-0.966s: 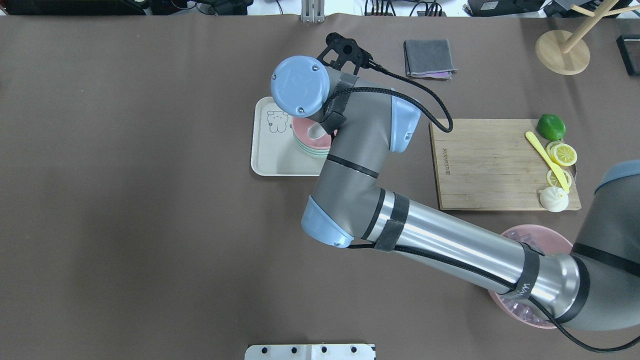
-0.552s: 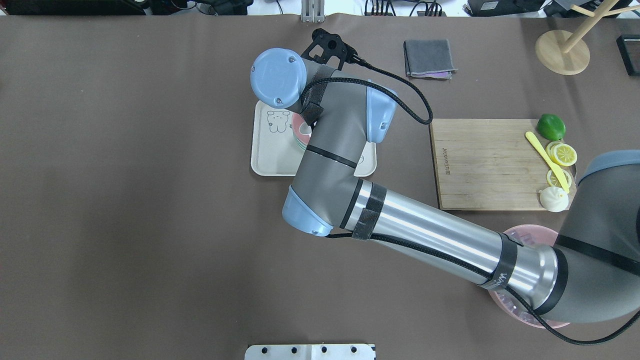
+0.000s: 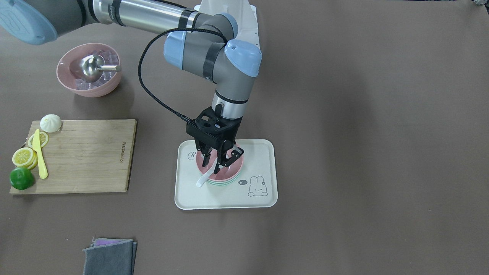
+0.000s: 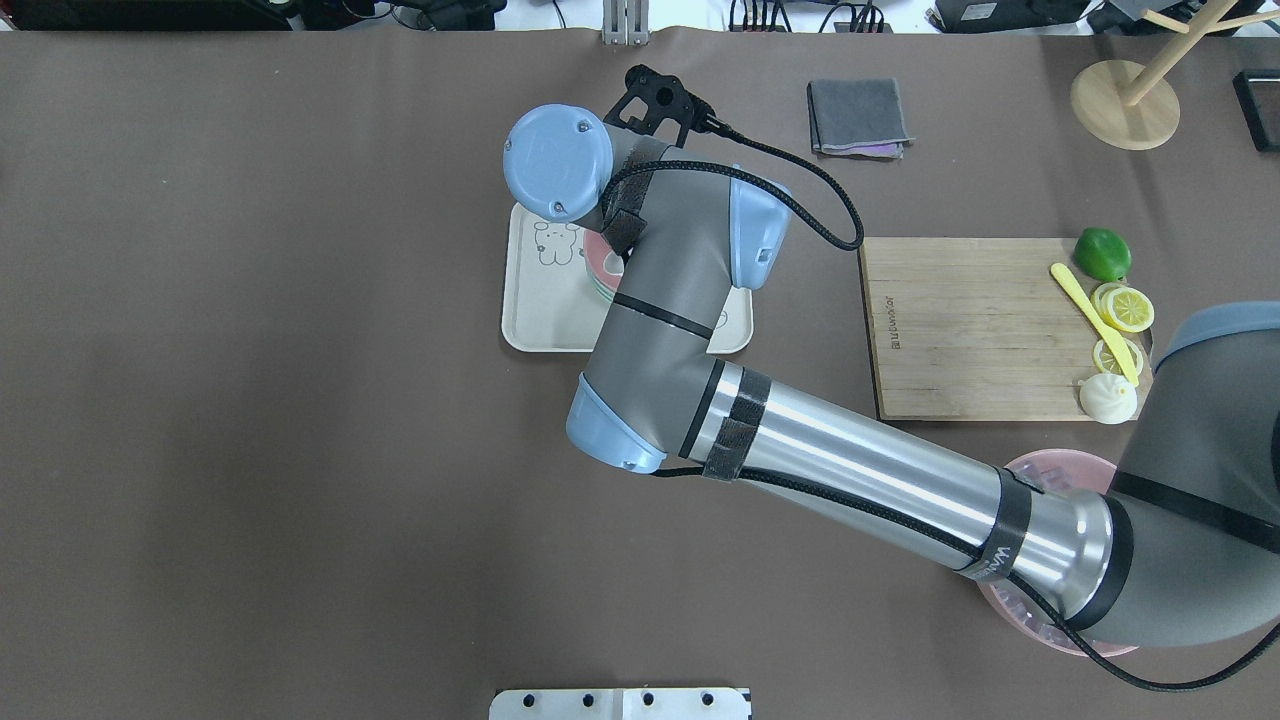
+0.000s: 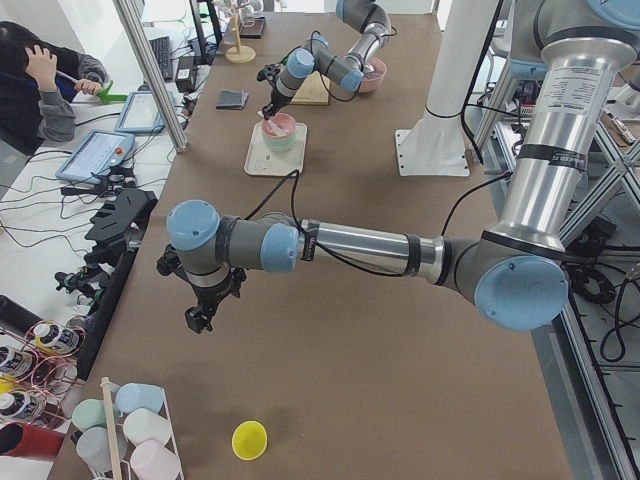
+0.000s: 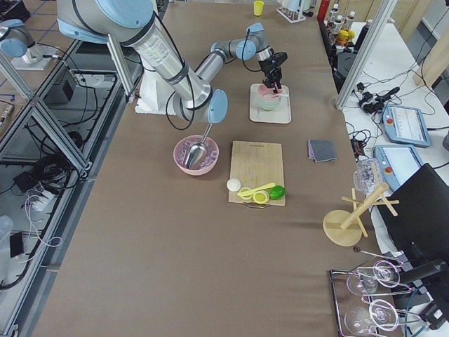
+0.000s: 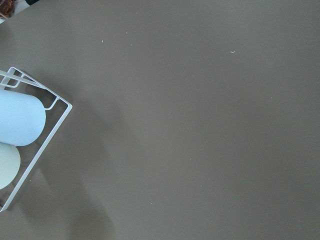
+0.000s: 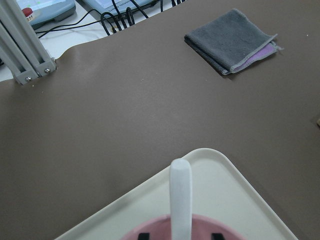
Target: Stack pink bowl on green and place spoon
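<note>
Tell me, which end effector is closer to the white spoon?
Right. The right end effector is right at the spoon; the left end effector hangs far off by the cups.

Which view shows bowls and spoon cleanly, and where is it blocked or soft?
Exterior front-facing: even light, sharp, spoon and pink bowl clear. Overhead exterior: right arm hides most of the bowl; glare streak along its silver forearm. Right wrist-mounted: spoon handle close and slightly soft.
</note>
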Available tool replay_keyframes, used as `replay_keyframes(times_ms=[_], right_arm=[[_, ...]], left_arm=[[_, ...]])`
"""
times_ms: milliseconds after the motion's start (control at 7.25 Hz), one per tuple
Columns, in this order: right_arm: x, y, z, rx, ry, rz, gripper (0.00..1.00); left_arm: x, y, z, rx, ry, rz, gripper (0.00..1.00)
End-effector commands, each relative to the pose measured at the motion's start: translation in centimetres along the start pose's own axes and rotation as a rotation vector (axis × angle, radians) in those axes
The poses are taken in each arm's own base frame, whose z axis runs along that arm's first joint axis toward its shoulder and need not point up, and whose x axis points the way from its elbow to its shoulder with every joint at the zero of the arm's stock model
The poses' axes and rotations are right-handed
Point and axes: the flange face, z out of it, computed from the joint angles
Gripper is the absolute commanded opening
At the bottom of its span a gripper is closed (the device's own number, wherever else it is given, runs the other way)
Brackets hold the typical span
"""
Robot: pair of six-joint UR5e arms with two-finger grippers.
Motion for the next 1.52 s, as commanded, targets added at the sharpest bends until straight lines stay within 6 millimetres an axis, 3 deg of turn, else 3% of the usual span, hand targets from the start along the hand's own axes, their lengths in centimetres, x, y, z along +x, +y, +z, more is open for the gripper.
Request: replay_keyframes(times_ms=[0, 138, 276, 414, 552, 690, 828, 966, 1241, 1379], right_arm=[[-0.4, -0.2, -0.5, -0.004, -0.041, -0.014, 1.00], [-0.5, -1.5, -1.1, -0.001, -0.053, -0.031, 1.00], [-0.1, -4.5, -1.1, -0.015, -0.053, -0.071, 1.00], [1.7, -7.0, -0.3, -0.062, -0.046, -0.102, 1.00], [4.7, -9.8, -0.4, -0.097, -0.066, -0.146, 1.00], [8.3, -13.4, 0.0, -0.143, -0.077, -0.217, 1.00], [12.3, -17.6, 0.5, -0.200, -0.089, -0.299, 1.00], [17.0, -21.6, 0.9, -0.244, -0.104, -0.369, 1.00], [27.4, -28.5, 1.8, -0.311, -0.124, -0.494, 1.00], [32.8, -32.3, 2.6, -0.360, -0.141, -0.535, 1.00]], left_arm=[[0.0, 0.0, 0.0, 0.000, 0.000, -0.001, 0.99], [0.1, -0.1, -0.1, -0.001, 0.001, -0.005, 0.99], [-0.3, 1.4, 0.9, -0.012, 0.015, -0.131, 0.99], [-1.4, 3.7, 3.3, -0.026, 0.034, -0.301, 0.99], [-2.4, 4.3, 4.2, 0.002, 0.033, -0.309, 0.99], [-2.1, 4.0, 3.9, 0.010, 0.027, -0.308, 0.99], [-2.2, 5.3, 4.6, -0.023, 0.040, -0.412, 0.99], [-0.6, 6.2, 3.4, -0.013, 0.037, -0.574, 0.99], [4.2, 12.2, 1.7, 0.009, 0.031, -0.555, 0.99], [4.7, 12.6, 1.4, 0.013, 0.026, -0.548, 0.99]])
